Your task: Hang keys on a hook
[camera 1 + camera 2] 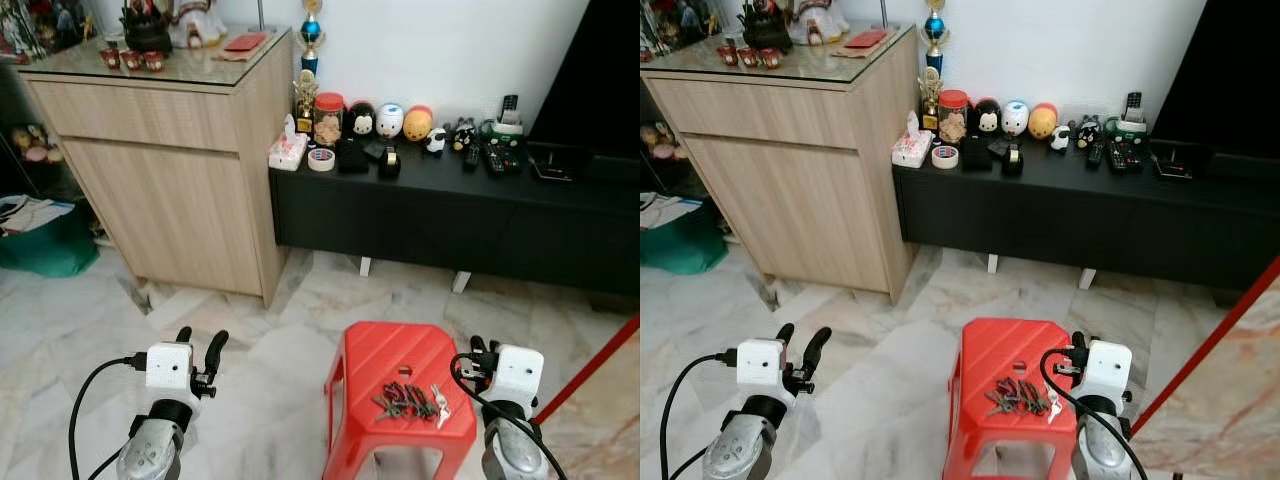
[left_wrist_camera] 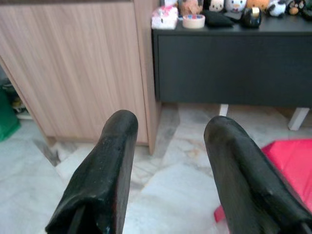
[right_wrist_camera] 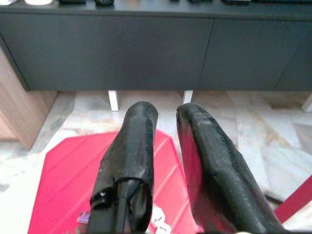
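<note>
A wooden cabinet (image 1: 170, 160) stands ahead on my left, and a low black TV console (image 1: 450, 215) runs along the wall to its right, its top crowded with small toys and remotes. Nearer me, on the marble floor (image 1: 260, 370), is a red plastic stool (image 1: 385, 365), and the keys (image 1: 408, 401) lie on its seat toward the near right corner, a spread bunch whose long axis runs roughly left to right across the stool.

My right hand (image 1: 479, 349) hovers just beside the stool's right edge, fingers only a narrow gap apart and holding nothing; in its wrist view the fingertips show against the floor past the red seat's far edge. The keys sit just to the left of this hand and a little nearer my body, so I judge it the one to make the pick, drawing back and inward.

My left hand (image 1: 200, 342) is well apart from the stool over bare floor, fingers spread wide and empty.

I can make out no hook (it may be elsewhere in the room).
</note>
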### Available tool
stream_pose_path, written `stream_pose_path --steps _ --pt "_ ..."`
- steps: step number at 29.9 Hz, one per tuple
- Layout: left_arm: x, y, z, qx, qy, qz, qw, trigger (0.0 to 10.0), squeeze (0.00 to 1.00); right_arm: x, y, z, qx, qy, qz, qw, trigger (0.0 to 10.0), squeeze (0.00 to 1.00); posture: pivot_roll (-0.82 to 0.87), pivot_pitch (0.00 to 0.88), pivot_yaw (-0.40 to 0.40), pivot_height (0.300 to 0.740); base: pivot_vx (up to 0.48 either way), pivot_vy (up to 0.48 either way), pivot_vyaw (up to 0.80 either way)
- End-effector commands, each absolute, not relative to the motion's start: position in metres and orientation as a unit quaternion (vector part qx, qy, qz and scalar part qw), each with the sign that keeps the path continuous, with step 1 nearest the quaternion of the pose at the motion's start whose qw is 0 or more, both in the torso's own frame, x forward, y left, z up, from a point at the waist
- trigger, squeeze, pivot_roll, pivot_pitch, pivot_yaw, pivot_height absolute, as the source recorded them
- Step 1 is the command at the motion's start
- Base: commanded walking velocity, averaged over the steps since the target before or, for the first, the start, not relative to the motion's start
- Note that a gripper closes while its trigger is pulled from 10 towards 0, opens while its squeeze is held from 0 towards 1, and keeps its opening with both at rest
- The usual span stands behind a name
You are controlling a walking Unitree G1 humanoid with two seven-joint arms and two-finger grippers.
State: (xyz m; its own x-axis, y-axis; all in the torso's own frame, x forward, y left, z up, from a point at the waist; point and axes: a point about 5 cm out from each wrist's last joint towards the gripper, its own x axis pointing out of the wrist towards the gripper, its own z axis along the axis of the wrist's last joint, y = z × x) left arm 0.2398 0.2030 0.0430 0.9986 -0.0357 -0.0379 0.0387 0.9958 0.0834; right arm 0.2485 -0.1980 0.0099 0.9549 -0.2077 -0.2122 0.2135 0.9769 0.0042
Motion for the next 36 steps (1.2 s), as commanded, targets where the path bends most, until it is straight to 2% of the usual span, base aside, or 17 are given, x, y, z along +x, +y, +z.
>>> stream_pose_path --steps 1,10,29,36 --pt "0.242 0.197 0.046 0.049 0.016 -0.028 0.998 10.0 0.00 0.253 -0.195 0.014 0.016 0.101 -0.104 0.989 10.0 0.00 0.04 0.000 -0.043 0.622 0.000 0.000 0.00" --pt "0.245 0.200 0.049 0.055 0.018 -0.039 0.998 10.0 0.00 0.254 -0.186 0.013 0.036 0.096 -0.093 0.990 10.0 0.00 0.04 0.000 -0.009 0.612 0.000 0.000 0.00" --pt "0.246 0.194 0.051 0.044 0.022 -0.055 0.997 10.0 0.00 0.260 -0.182 0.012 0.050 0.104 -0.072 0.991 10.0 0.00 0.05 0.000 -0.021 0.612 0.000 0.000 0.00" --pt "0.245 0.194 0.051 0.043 0.024 -0.053 0.997 10.0 0.00 0.260 -0.180 0.010 0.054 0.107 -0.066 0.991 10.0 0.00 0.05 0.000 -0.020 0.612 0.291 0.000 0.00"
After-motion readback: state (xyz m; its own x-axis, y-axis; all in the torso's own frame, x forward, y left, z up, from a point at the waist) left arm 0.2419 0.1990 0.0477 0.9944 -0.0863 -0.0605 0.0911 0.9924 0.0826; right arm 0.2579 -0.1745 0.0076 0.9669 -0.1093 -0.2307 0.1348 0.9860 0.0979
